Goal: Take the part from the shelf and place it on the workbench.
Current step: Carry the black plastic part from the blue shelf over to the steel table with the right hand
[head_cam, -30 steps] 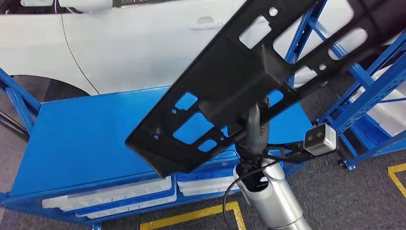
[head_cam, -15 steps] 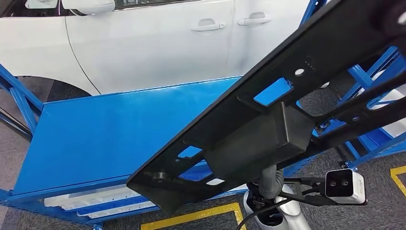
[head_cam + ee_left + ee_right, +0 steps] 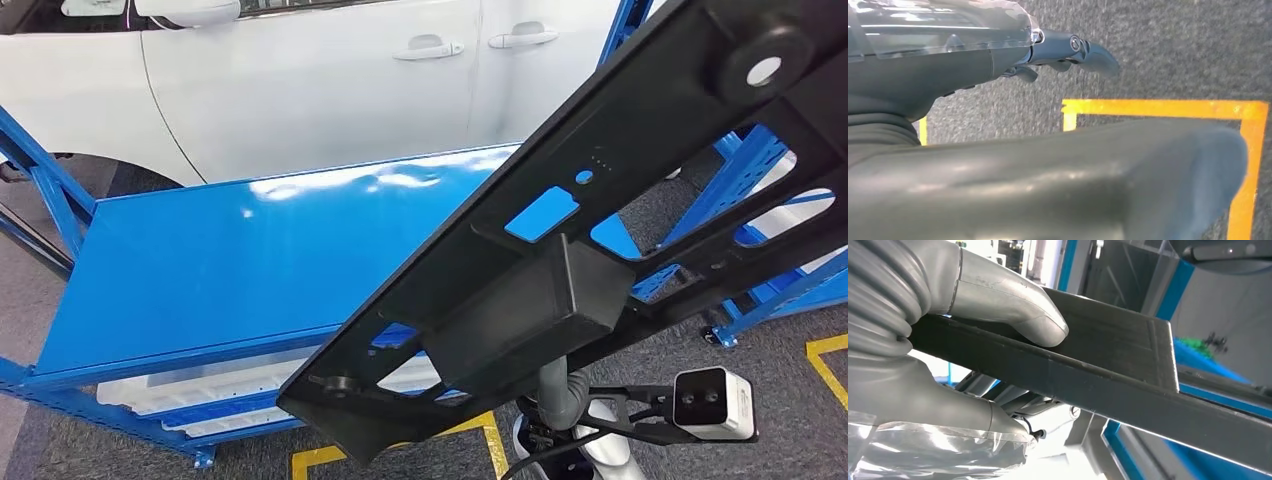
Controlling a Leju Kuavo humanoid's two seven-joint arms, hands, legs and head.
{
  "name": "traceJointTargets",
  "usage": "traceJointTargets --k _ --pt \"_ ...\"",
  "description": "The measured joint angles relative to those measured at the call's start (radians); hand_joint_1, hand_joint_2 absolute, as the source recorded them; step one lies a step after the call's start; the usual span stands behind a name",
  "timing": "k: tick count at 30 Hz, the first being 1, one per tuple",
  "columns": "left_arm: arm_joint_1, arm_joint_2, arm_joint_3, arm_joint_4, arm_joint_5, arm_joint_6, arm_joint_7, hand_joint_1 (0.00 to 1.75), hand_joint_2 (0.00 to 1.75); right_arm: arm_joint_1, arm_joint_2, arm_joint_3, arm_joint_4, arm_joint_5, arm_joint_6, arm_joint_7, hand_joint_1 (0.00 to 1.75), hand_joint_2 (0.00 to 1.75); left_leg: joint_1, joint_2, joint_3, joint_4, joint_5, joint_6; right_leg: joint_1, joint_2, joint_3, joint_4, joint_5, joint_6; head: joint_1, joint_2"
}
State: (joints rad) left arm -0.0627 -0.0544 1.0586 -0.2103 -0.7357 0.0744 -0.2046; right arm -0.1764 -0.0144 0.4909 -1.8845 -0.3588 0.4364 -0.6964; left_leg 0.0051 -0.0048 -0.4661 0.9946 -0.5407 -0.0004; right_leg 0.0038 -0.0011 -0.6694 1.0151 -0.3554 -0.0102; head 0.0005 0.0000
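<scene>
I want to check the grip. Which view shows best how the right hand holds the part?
The right wrist view: the right hand clamps the black part edge, thumb on top. The head view shows most of the part by the blue shelf, hiding the hand. The left wrist view shows carpet.

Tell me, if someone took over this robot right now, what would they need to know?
Right hand grips the black part, thumb pressed on its top face. Left hand holds nothing, hanging over the carpet with its fingers apart.
The part is off the shelf, held tilted in the air close to it.
Done: pickup. Left: carry the part over, lower it onto the workbench and let go.
</scene>
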Motion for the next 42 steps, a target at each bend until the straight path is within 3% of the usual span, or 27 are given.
traceJointTargets --k 2,3,5,7,8,10,11,13,15,18,19,22,23,24,25,27,29,31,33,34,35,36,37,38,39,40,42 --pt "0.001 0.001 0.000 0.000 -0.005 0.000 0.004 0.00 0.00 0.001 -0.003 0.003 0.000 0.001 0.000 0.004 1.75 1.75 -0.001 0.001 -0.008 -0.005 0.021 0.009 -0.004 0.001 -0.001 -0.006 0.014 0.013 0.000 0.000" --pt "0.001 0.001 0.000 0.000 -0.011 0.000 0.007 0.00 0.00 0.001 -0.006 0.006 0.000 0.005 -0.003 0.008 1.75 1.75 0.001 0.004 -0.015 -0.009 0.035 0.014 -0.006 0.002 -0.006 -0.001 0.003 0.018 0.000 0.000" --pt "-0.001 0.001 0.000 0.000 -0.027 -0.002 0.016 0.00 0.00 0.001 -0.014 0.018 0.003 0.029 -0.018 0.012 1.75 1.75 0.005 0.009 -0.038 -0.016 0.063 0.023 -0.010 0.003 -0.030 0.065 -0.077 0.029 0.000 0.000" --pt "-0.001 0.002 -0.002 0.000 -0.045 -0.008 0.023 0.00 0.00 0.000 -0.020 0.040 0.018 0.055 -0.033 0.018 1.75 1.75 0.006 0.012 -0.066 -0.015 0.086 0.025 -0.015 0.003 -0.060 0.193 -0.179 0.038 0.000 0.000" --pt "0.000 0.002 -0.004 0.000 -0.053 -0.012 0.026 0.00 0.00 -0.001 -0.022 0.054 0.031 0.061 -0.037 0.023 1.75 1.75 0.006 0.013 -0.082 -0.013 0.097 0.023 -0.018 0.003 -0.066 0.248 -0.203 0.042 0.000 0.000" --pt "0.001 0.001 -0.008 0.000 -0.065 -0.021 0.027 0.00 0.00 -0.002 -0.023 0.083 0.062 0.066 -0.036 0.029 1.75 1.75 0.008 0.014 -0.113 -0.005 0.116 0.017 -0.024 0.002 -0.031 0.266 -0.190 0.047 0.000 0.000" --pt "0.001 0.001 -0.010 0.000 -0.069 -0.025 0.027 0.00 0.00 -0.003 -0.023 0.096 0.074 0.070 -0.033 0.027 1.75 1.75 0.010 0.014 -0.128 0.000 0.123 0.013 -0.028 0.001 0.015 0.218 -0.167 0.049 0.000 0.000" --pt "0.002 0.001 -0.013 0.000 -0.081 -0.028 0.034 0.00 0.00 -0.003 -0.022 0.114 0.093 0.076 -0.020 0.016 1.75 1.75 0.011 0.013 -0.149 0.013 0.134 0.002 -0.029 0.003 0.120 0.077 -0.155 0.047 0.000 0.000" --pt "0.007 0.000 -0.019 -0.001 -0.103 -0.029 0.065 0.00 0.00 0.010 -0.023 0.122 0.101 0.083 -0.007 0.014 1.75 1.75 0.011 0.011 -0.157 0.018 0.145 -0.012 -0.023 0.007 0.168 0.001 -0.166 0.035 0.000 0.000" --pt "0.021 -0.005 -0.033 0.000 -0.135 -0.035 0.124 0.00 0.00 0.049 -0.028 0.123 0.087 0.112 -0.002 0.035 1.75 1.75 0.015 0.009 -0.163 0.018 0.151 -0.031 -0.018 0.006 0.156 -0.008 -0.147 0.006 0.000 0.000" --pt "0.025 -0.007 -0.037 0.000 -0.141 -0.036 0.136 0.00 0.00 0.058 -0.030 0.122 0.079 0.118 0.001 0.042 1.75 1.75 0.017 0.008 -0.171 0.036 0.127 -0.035 -0.019 0.005 0.147 -0.011 -0.135 -0.004 0.000 0.000" --pt "0.029 -0.015 -0.042 0.000 -0.148 -0.038 0.150 0.00 0.00 0.063 -0.036 0.114 0.063 0.113 0.013 0.056 1.75 1.75 0.018 0.008 -0.220 0.199 -0.020 -0.039 -0.014 0.003 0.104 -0.013 -0.098 -0.021 0.000 0.000" --pt "0.028 -0.017 -0.043 0.000 -0.149 -0.038 0.151 0.00 0.00 0.063 -0.038 0.108 0.062 0.106 0.015 0.060 1.75 1.75 0.018 0.008 -0.230 0.260 -0.050 -0.040 -0.011 0.002 0.087 -0.012 -0.086 -0.022 0.000 0.000" --pt "0.027 -0.018 -0.045 0.000 -0.149 -0.039 0.150 0.00 0.00 0.062 -0.039 0.101 0.061 0.099 0.017 0.065 1.75 1.75 0.018 0.008 -0.227 0.297 -0.054 -0.039 -0.007 0.002 0.070 -0.011 -0.073 -0.023 0.000 0.000" --pt "0.026 -0.018 -0.047 -0.001 -0.150 -0.039 0.150 0.00 0.00 0.060 -0.040 0.094 0.061 0.093 0.018 0.070 1.75 1.75 0.017 0.008 -0.208 0.304 -0.036 -0.036 -0.004 0.001 0.053 -0.010 -0.061 -0.022 0.000 0.000" --pt "0.022 -0.016 -0.049 -0.002 -0.150 -0.039 0.148 0.00 0.00 0.054 -0.043 0.081 0.061 0.084 0.023 0.077 1.75 1.75 0.012 0.008 -0.118 0.217 0.016 -0.023 0.001 0.002 0.024 -0.007 -0.037 -0.021 0.000 0.000" --pt "0.014 -0.012 -0.050 -0.004 -0.148 -0.039 0.144 0.00 0.00 0.047 -0.046 0.069 0.061 0.075 0.030 0.077 1.75 1.75 0.004 0.008 -0.007 0.065 0.012 -0.009 0.005 0.001 0.007 -0.004 -0.015 -0.014 0.000 0.000" --pt "0.009 -0.009 -0.050 -0.004 -0.146 -0.038 0.137 0.00 0.00 0.039 -0.049 0.062 0.063 0.070 0.041 0.068 1.75 1.75 -0.003 0.008 0.040 -0.019 -0.009 -0.001 0.004 -0.001 0.003 -0.008 0.006 -0.002 0.000 0.000" --pt "0.009 -0.008 -0.049 -0.004 -0.144 -0.036 0.130 0.00 0.00 0.033 -0.052 0.056 0.070 0.076 0.055 0.048 1.75 1.75 -0.004 0.011 0.028 -0.030 0.012 0.010 -0.001 -0.002 0.000 -0.016 0.020 0.012 0.000 0.000" --pt "0.009 -0.007 -0.049 -0.004 -0.144 -0.036 0.128 0.00 0.00 0.030 -0.055 0.054 0.074 0.083 0.060 0.036 1.75 1.75 -0.003 0.013 0.018 -0.034 0.027 0.017 -0.002 -0.001 -0.008 -0.006 0.001 0.018 0.000 0.000" --pt "0.009 -0.006 -0.049 -0.004 -0.145 -0.036 0.126 0.00 0.00 0.028 -0.057 0.052 0.077 0.093 0.064 0.028 1.75 1.75 -0.001 0.015 0.004 -0.037 0.043 0.022 -0.004 0.000 -0.019 0.022 -0.036 0.024 0.000 0.000" --pt "0.009 -0.005 -0.049 -0.004 -0.144 -0.035 0.124 0.00 0.00 0.024 -0.059 0.049 0.081 0.102 0.067 0.021 1.75 1.75 0.000 0.018 -0.012 -0.038 0.058 0.026 -0.008 0.001 -0.036 0.073 -0.093 0.029 0.000 0.000" --pt "0.008 -0.004 -0.049 -0.004 -0.143 -0.034 0.120 0.00 0.00 0.020 -0.060 0.047 0.084 0.113 0.068 0.017 1.75 1.75 0.000 0.018 -0.030 -0.036 0.072 0.027 -0.011 0.001 -0.052 0.140 -0.149 0.035 0.000 0.000" --pt "0.008 -0.002 -0.048 -0.004 -0.140 -0.032 0.115 0.00 0.00 0.017 -0.061 0.045 0.086 0.123 0.068 0.014 1.75 1.75 0.000 0.018 -0.048 -0.035 0.085 0.027 -0.014 0.001 -0.063 0.207 -0.185 0.041 0.000 0.000" --pt "0.008 0.000 -0.047 -0.004 -0.137 -0.028 0.110 0.00 0.00 0.015 -0.062 0.041 0.088 0.135 0.069 0.011 1.75 1.75 0.000 0.019 -0.067 -0.032 0.098 0.026 -0.016 0.001 -0.065 0.260 -0.196 0.045 0.000 0.000" --pt "0.007 0.003 -0.044 -0.004 -0.132 -0.024 0.104 0.00 0.00 0.013 -0.063 0.039 0.090 0.148 0.069 0.009 1.75 1.75 0.000 0.019 -0.086 -0.027 0.111 0.023 -0.019 0.001 -0.052 0.282 -0.182 0.048 0.000 0.000" --pt "0.008 0.009 -0.037 -0.004 -0.126 -0.016 0.099 0.00 0.00 0.013 -0.063 0.033 0.091 0.172 0.070 0.006 1.75 1.75 0.002 0.019 -0.123 -0.015 0.131 0.016 -0.024 0.000 0.027 0.219 -0.131 0.050 0.000 0.000"
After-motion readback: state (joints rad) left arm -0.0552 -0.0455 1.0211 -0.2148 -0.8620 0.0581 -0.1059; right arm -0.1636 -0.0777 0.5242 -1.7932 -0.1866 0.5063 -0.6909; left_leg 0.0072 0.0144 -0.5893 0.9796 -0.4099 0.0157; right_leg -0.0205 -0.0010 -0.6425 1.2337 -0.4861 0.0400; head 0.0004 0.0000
